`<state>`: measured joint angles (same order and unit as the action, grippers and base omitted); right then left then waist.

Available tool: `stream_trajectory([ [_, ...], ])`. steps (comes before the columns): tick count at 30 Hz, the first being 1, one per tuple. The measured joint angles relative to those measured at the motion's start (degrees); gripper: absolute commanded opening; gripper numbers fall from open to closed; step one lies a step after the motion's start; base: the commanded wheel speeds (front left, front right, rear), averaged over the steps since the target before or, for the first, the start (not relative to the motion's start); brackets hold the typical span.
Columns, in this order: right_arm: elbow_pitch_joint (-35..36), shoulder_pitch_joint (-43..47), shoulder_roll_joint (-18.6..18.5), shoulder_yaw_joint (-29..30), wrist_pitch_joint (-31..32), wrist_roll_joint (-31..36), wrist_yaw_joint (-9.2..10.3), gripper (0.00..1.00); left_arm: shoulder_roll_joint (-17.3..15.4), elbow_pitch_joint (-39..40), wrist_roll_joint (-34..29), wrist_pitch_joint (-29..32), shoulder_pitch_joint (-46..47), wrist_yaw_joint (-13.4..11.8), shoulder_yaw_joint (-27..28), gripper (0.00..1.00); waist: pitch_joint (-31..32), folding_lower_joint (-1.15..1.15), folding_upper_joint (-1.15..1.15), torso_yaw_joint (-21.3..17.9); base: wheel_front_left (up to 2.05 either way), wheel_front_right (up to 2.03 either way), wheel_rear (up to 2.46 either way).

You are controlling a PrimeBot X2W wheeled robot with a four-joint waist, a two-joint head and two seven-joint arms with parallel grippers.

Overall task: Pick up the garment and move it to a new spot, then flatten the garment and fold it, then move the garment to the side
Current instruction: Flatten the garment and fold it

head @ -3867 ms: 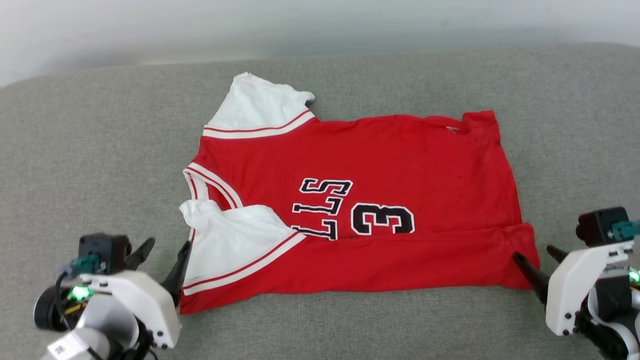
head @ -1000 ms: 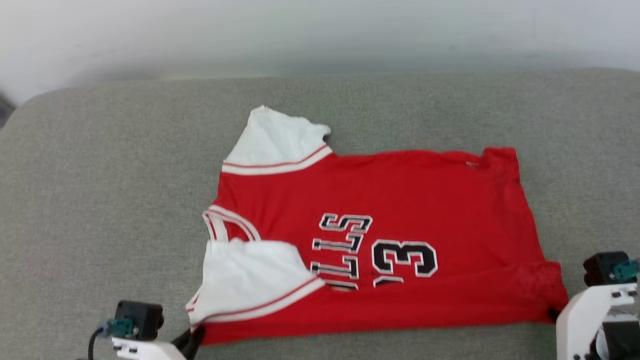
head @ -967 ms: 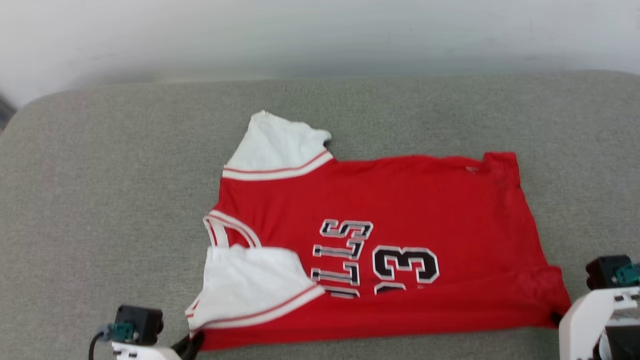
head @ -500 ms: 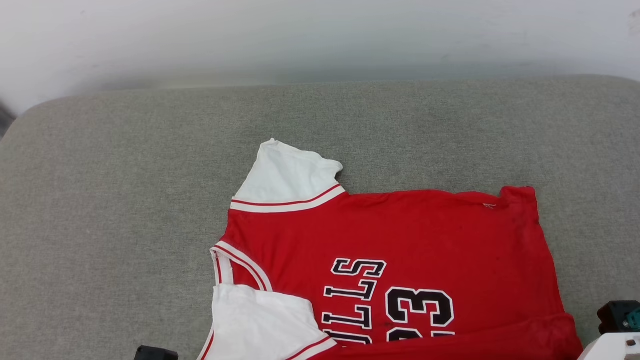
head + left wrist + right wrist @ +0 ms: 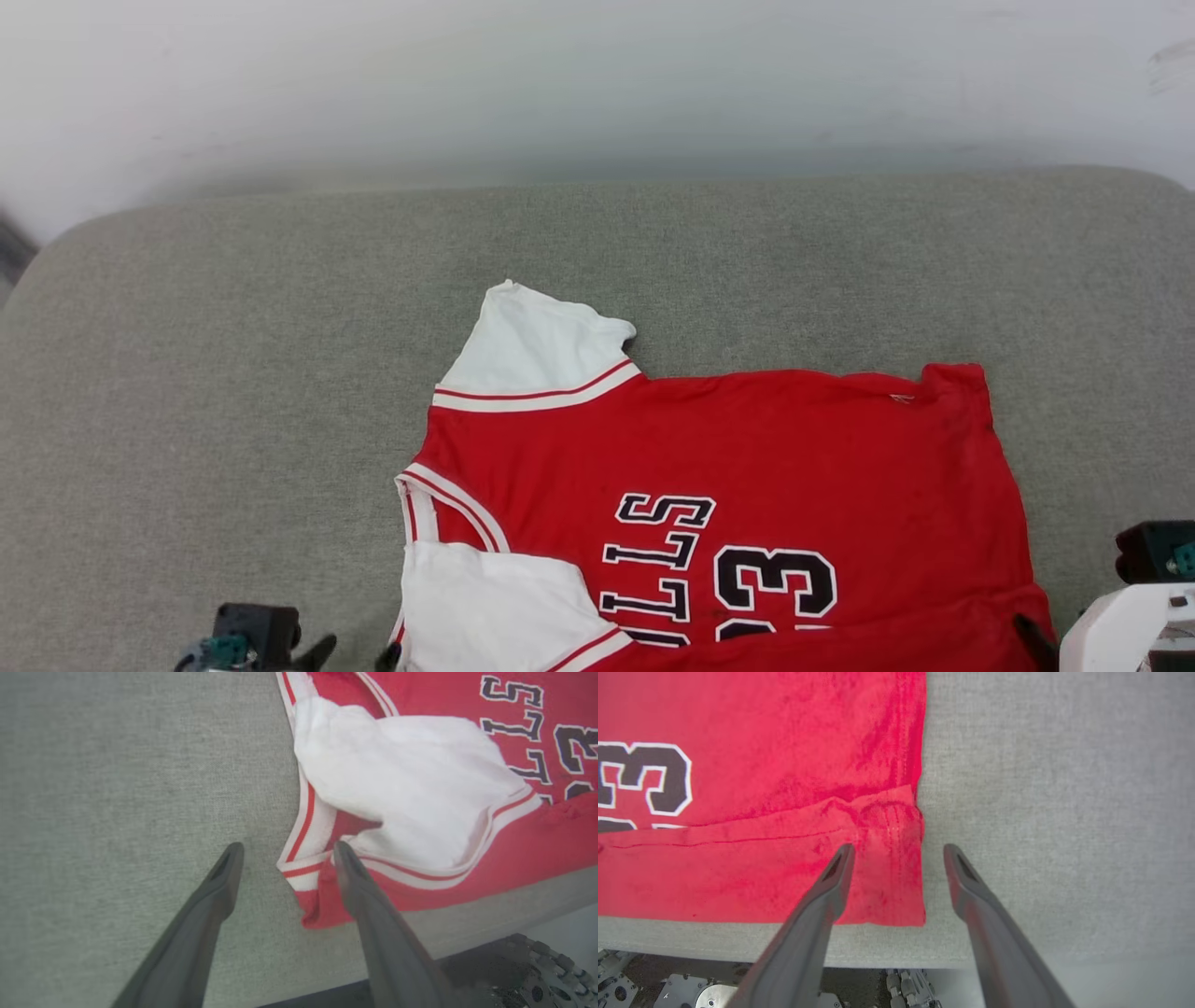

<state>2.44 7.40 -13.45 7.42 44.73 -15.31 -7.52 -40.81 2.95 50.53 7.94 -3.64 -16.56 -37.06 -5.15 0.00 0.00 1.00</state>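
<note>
So the garment (image 5: 728, 467) is lying mostly flat on the grey padded bench (image 5: 233, 373), close to the near edge and a bit right of the middle. There's just a thin strip of grey between the shirt and that edge.

The long axis runs side to side, parallel to the near edge. The neckline (image 5: 439, 504) points to the robot's left and the hem (image 5: 990, 467) to its right. So the BULLS lettering (image 5: 658, 560) and the 23 (image 5: 775, 583) sit sideways, with the tops of the characters toward the left.

The far sleeve (image 5: 537, 341) sticks out flat toward the far edge of the bench. The near sleeve (image 5: 402, 784) is flipped over onto the chest and covers the start of the lettering. A long folded strip (image 5: 738, 872) of the red body lies doubled over on top along the near side. It runs all the way to the hem and hides the near part of the 2.

The left gripper (image 5: 286, 847) is at the shirt's near left corner, fingers spread wide and gripping nothing. One finger is over bare bench, the other over the striped trim at the shoulder. I honestly can't tell if the tips touch the cloth.

The right gripper (image 5: 899, 848) is at the near hem corner, also spread wide and empty. One finger is over the folded red corner, the other over bare bench just beside the hem.
</note>
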Motion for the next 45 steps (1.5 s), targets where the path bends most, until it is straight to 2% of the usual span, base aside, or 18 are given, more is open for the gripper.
stream_trajectory([
  [6, 2.9, -2.0, -0.4, -0.5, -5.7, -0.8, 0.01, 1.0, 0.9, 2.3, -2.7, -9.1, 3.0, -0.1, 4.1, 1.0, 2.2, 0.0, 0.0, -0.1, 0.0, 0.0, 0.0],
  [13, 6.1, -4.9, 0.3, -1.6, -17.3, -1.3, 0.01, 1.0, 3.7, 2.5, -7.0, -20.7, 4.8, 0.7, 6.8, 1.0, 3.4, 0.0, 0.0, -1.0, 0.0, 0.0, 0.0],
  [17, 6.9, -5.4, 1.5, -1.9, -25.2, -1.8, 0.01, 1.0, 6.4, 2.8, -10.1, -22.7, 5.1, 0.9, 9.3, 1.0, 3.5, 0.0, 0.0, -1.5, 0.0, 0.0, 0.0],
  [20, 7.0, -5.5, 2.2, -1.9, -31.3, -1.8, 0.01, 1.0, 10.2, 4.3, -12.5, -22.8, 4.8, 1.2, 13.3, 1.0, 3.4, 0.0, 0.0, -1.9, 0.0, 0.0, 0.0],
  [22, 7.0, -5.6, 3.1, -1.8, -35.2, -1.8, 0.01, 1.0, 12.4, 5.0, -14.6, -22.9, 3.7, 2.5, 15.6, 1.0, 3.2, 0.0, 0.0, -2.1, 0.0, 0.0, 0.0],
  [23, 6.7, -5.6, 3.9, -1.8, -38.5, -1.7, 0.02, 1.0, 14.1, 4.9, -16.8, -22.9, 2.3, 4.1, 17.1, 1.0, 3.1, 0.0, 0.0, -2.3, 0.0, 0.0, 0.0],
  [26, 6.0, -5.6, 4.3, -2.6, -42.4, -0.7, 0.02, 1.0, 16.0, 4.0, -19.3, -22.9, 1.5, 6.5, 18.9, 1.0, 2.7, 0.0, 0.0, -2.6, 0.0, 0.0, 0.0],
  [28, 5.7, -5.6, 4.5, -2.7, -43.3, -0.6, 0.02, 1.0, 16.4, 3.7, -20.0, -22.9, 1.5, 7.4, 19.3, 1.0, 2.6, 0.0, 0.0, -2.7, 0.0, 0.0, 0.0],
  [30, 4.7, -5.7, 5.3, -2.8, -45.1, -0.4, 0.02, 1.0, 17.4, 2.2, -21.6, -22.9, 2.2, 9.9, 20.2, 1.0, 1.8, 0.0, 0.0, -3.2, 0.0, 0.0, 0.0],
  [34, 4.0, -7.2, 5.4, -4.4, -46.6, -0.1, 0.02, 1.0, 16.9, -0.3, -23.2, -23.0, 6.1, 12.9, 20.4, 1.0, 0.2, 0.0, 0.0, -4.4, 0.0, 0.0, 0.0],
  [37, 3.4, -8.4, 5.8, -5.1, -47.3, 0.1, 0.02, 1.0, 14.3, -2.9, -23.0, -19.4, 11.2, 15.6, 19.9, 1.0, -1.6, 0.0, 0.0, -5.8, 0.0, 0.0, 0.0],
  [39, 3.3, -9.1, 5.9, -5.4, -47.7, 0.3, 0.02, 1.0, 12.2, -4.6, -22.6, -15.0, 15.7, 17.8, 19.5, 1.0, -3.1, 0.01, 0.0, -6.7, 0.0, 0.0, 0.0],
  [42, 2.8, -10.4, 6.3, -5.8, -48.5, 0.2, 0.02, 1.0, 8.9, -7.6, -20.5, -5.9, 22.9, 20.8, 18.7, 1.0, -5.6, 0.01, 0.0, -8.4, 0.0, 0.0, 0.0],
  [45, 2.0, -11.5, 6.8, -6.5, -49.4, 0.2, 0.02, 1.0, 5.5, -10.4, -18.6, 3.6, 30.6, 22.6, 17.5, 1.0, -8.2, 0.02, 0.0, -10.3, 0.0, 0.0, 0.0],
])
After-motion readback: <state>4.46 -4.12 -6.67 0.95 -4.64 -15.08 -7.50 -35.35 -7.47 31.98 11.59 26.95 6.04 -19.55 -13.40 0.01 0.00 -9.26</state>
